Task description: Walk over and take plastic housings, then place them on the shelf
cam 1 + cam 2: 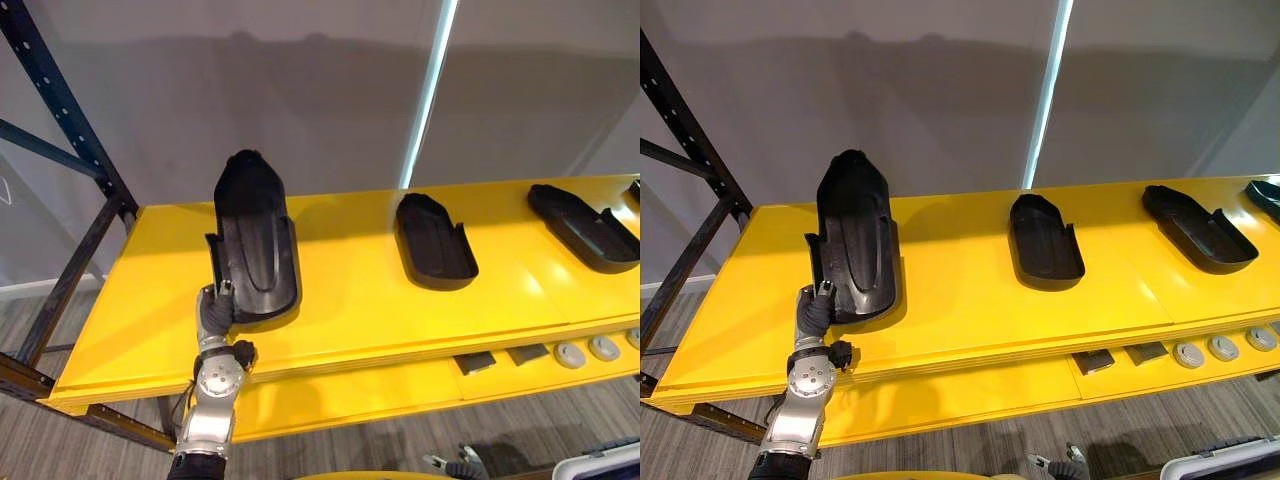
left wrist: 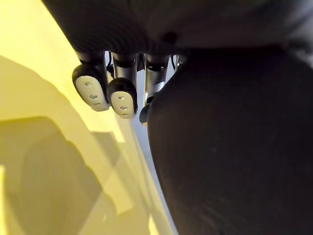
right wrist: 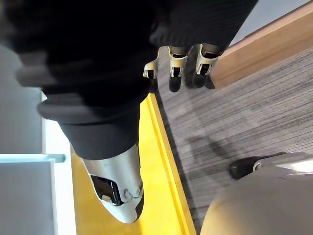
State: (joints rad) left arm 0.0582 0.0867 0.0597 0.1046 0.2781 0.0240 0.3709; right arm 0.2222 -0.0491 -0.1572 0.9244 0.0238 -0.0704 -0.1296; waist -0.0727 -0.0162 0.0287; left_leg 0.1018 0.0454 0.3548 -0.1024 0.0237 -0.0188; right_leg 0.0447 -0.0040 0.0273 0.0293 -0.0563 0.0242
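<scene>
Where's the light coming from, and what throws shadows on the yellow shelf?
Left eye view: a bright vertical strip splits the grey wall; the raised black plastic housing in the left hand shades the yellow shelf to its right. Left wrist view: broad shadows cross the shelf.

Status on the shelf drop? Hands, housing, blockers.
Left hand shut on housing, tilted far end up over yellow shelf. Right hand open, low, idle. Neighbour housing lies apart to its right.
</scene>
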